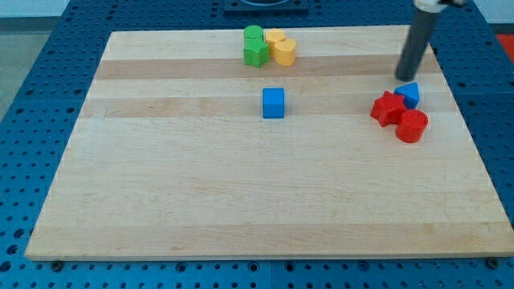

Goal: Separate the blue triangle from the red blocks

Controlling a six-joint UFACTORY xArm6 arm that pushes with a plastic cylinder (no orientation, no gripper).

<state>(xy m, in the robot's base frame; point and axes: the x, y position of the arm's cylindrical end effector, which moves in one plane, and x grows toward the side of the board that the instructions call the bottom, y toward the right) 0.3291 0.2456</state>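
- Moving just behind the blue triangle, my tip grips nothing; we have no fingers.
- We see the blue triangle touching the red star, red cylinder just below.

Bright, even overhead light, soft short shadows under blocks, sharp focus throughout.

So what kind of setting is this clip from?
Likely a robotics lab bench: a wooden board on a blue perforated table, with small coloured blocks and my tip just behind the blue triangle.
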